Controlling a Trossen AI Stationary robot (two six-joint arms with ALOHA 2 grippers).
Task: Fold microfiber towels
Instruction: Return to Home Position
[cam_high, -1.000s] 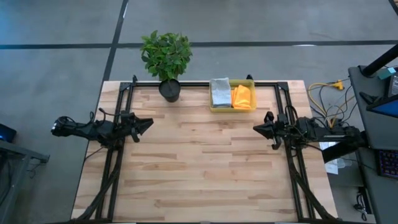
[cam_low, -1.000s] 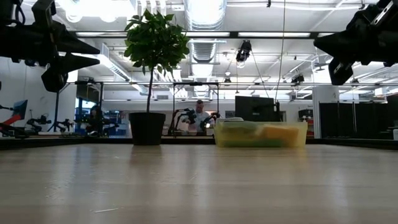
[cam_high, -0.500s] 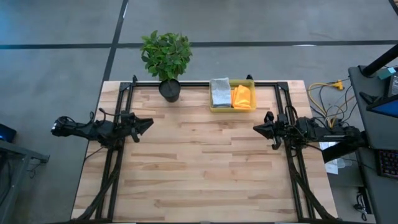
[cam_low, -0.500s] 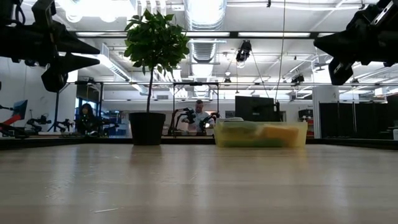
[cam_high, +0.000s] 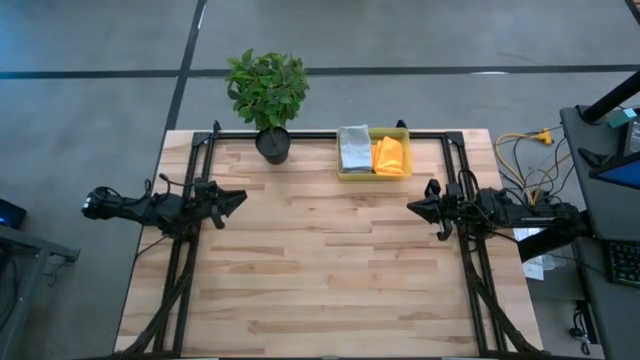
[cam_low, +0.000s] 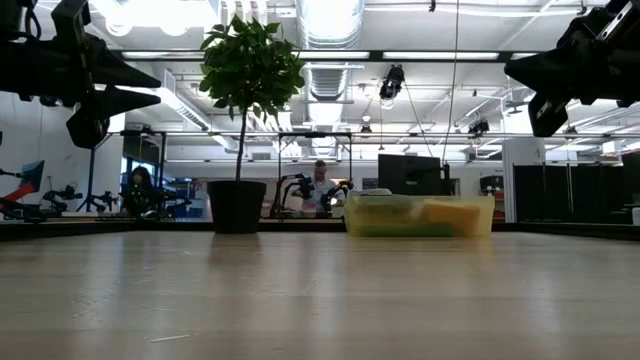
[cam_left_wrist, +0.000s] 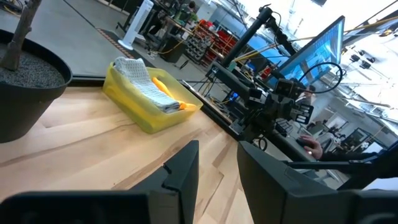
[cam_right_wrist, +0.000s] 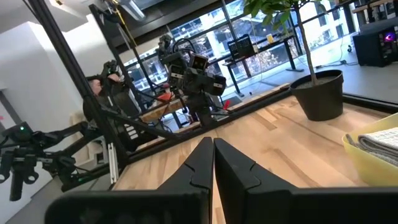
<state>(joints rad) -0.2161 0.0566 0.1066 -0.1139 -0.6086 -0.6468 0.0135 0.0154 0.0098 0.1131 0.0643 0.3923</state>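
A folded light grey towel (cam_high: 353, 147) and a folded orange towel (cam_high: 390, 155) lie side by side in the yellow bin (cam_high: 373, 174) at the table's far edge; in the left wrist view the grey towel (cam_left_wrist: 144, 84) lies over the bin's middle. My left gripper (cam_high: 238, 198) hovers level at the table's left side, its fingers (cam_left_wrist: 186, 167) a little apart, nothing between them. At the right side my right gripper (cam_high: 411, 206) hovers level too, shut and empty, its fingers (cam_right_wrist: 202, 163) together.
A potted plant (cam_high: 268, 95) stands at the far edge, left of the bin. Black frame rails (cam_high: 185, 260) run along the table's left, right and far sides. Bare wood (cam_high: 320, 260) spans between the arms. People sit in the room beyond (cam_low: 320, 185).
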